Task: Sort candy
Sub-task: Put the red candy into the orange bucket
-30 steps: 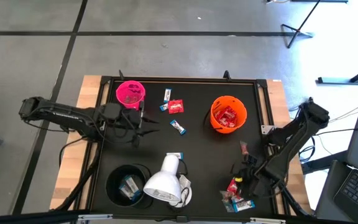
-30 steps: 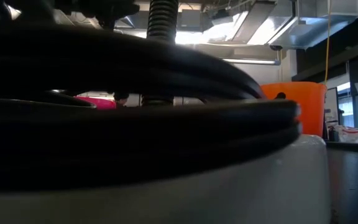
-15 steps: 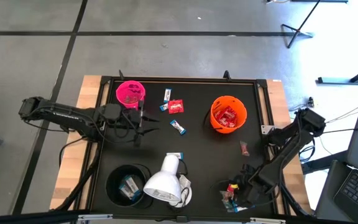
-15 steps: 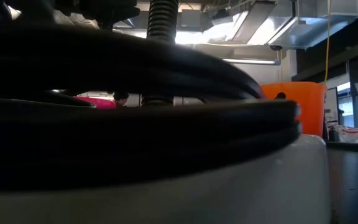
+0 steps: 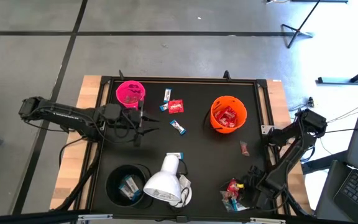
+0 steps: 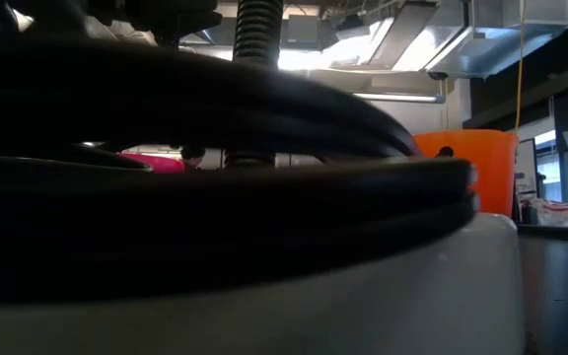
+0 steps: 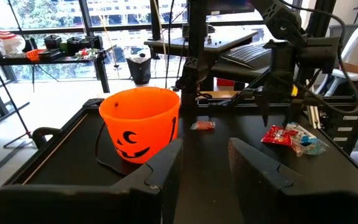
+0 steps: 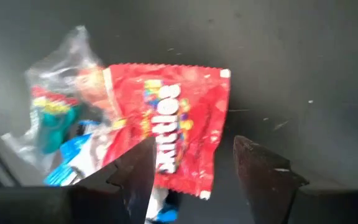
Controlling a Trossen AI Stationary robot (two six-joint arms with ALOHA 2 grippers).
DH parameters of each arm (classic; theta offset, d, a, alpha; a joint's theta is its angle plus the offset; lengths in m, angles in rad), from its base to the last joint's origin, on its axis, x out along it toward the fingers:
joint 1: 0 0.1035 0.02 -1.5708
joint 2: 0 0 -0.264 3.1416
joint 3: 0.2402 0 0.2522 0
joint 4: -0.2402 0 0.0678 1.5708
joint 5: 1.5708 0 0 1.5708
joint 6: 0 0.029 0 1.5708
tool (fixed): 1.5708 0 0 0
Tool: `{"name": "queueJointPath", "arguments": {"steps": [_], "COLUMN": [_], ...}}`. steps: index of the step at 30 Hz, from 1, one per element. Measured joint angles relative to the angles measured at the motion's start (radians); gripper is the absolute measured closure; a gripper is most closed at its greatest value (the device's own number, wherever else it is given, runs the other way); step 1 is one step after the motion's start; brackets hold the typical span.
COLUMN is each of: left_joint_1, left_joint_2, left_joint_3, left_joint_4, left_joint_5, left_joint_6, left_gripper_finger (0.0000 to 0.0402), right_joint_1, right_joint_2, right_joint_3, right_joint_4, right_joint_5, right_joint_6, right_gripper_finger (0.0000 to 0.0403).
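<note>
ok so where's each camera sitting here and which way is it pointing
High view: above the table, looking straight down; both arms show.
Low view: at tabletop height, looking level across, mostly blocked by coiled black cable; no arm shows.
Left wrist view: looks past the left gripper, open, at the orange bucket.
Right wrist view: looks down past the right gripper, open, at a red candy packet.
Shared: high view also shows that bucket and packet.

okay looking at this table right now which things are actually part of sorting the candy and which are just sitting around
Part of the job:
- red packet under the open right gripper
- loose sweets mid-table
- small piece by the right edge
- orange bucket, pink cup, black cup, each holding candy

Just lying about:
- white lamp head
- left gripper, waiting by the pink cup
</note>
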Motion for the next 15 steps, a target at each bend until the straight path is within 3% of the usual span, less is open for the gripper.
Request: {"name": "queueJointPath", "arguments": {"steps": [15], "left_joint_1": [0.000], "left_joint_2": [0.000], "left_joint_3": [0.000], "left_joint_4": [0.000], "left_joint_5": [-0.020], "left_joint_6": [-0.019], "left_gripper_finger": [0.0279], "right_joint_1": [-0.003], "right_joint_2": [-0.004], "right_joint_3": [-0.103], "right_joint_4": [0.039], "right_joint_5": [-0.076], "right_joint_6": [0.093], "right_gripper_finger": [0.0190]}}
